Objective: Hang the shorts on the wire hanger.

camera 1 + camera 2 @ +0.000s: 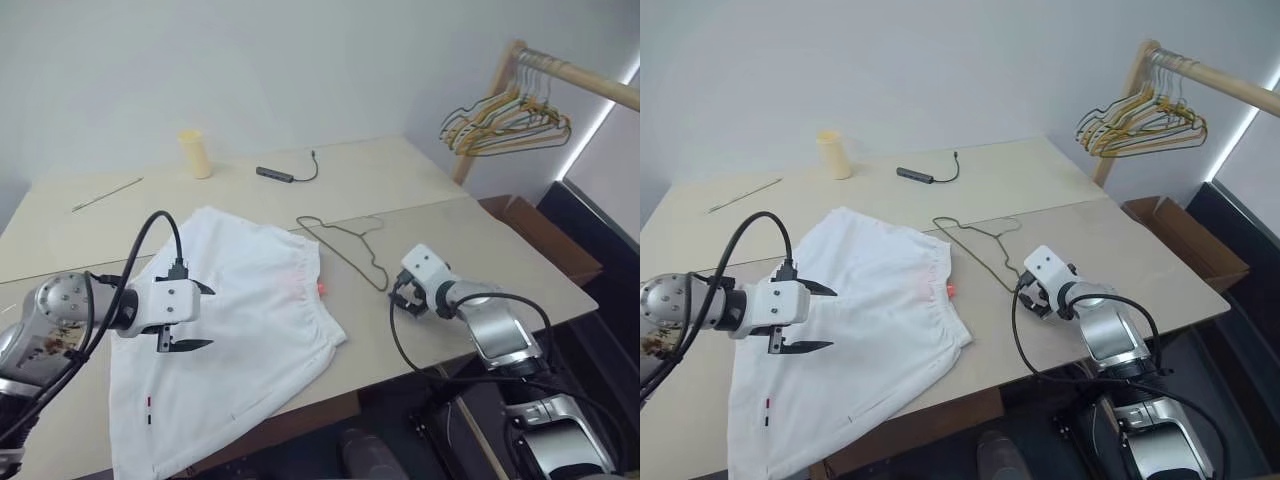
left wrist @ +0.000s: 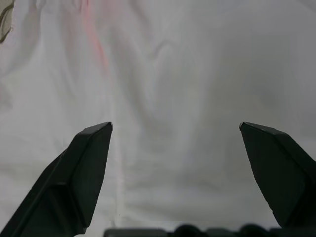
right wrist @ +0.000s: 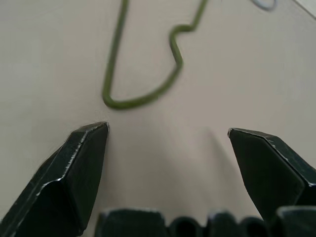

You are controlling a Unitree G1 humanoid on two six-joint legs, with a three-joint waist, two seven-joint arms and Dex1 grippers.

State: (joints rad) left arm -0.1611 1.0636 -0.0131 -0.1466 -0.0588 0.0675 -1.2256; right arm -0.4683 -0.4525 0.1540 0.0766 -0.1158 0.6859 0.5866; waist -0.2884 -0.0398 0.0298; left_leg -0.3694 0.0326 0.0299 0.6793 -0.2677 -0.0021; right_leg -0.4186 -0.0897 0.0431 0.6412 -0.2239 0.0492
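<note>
I see soft crumpled white shorts (image 1: 235,330) flat on the smooth pale bench (image 1: 480,240), thin bent wire hanger (image 1: 350,245) beside them. Left gripper (image 1: 190,318) over fabric, right gripper (image 1: 405,298) near the hanger's corner, both jaws apart, empty.

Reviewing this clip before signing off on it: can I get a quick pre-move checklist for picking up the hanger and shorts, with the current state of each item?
1. Left tool open over the shorts: ok.
2. Right tool open, empty, aimed at the wire hanger: ok.
3. Wire hanger lies flat on the table, free of both tools: ok.
4. One corner of the hanger reaches the shorts' edge; whether it sits under or over the fabric: cannot tell.
5. Shorts spread flat, lower edge overhanging the table front: not ok.
6. Yellow cup and black cable far from both arms: ok.
</note>
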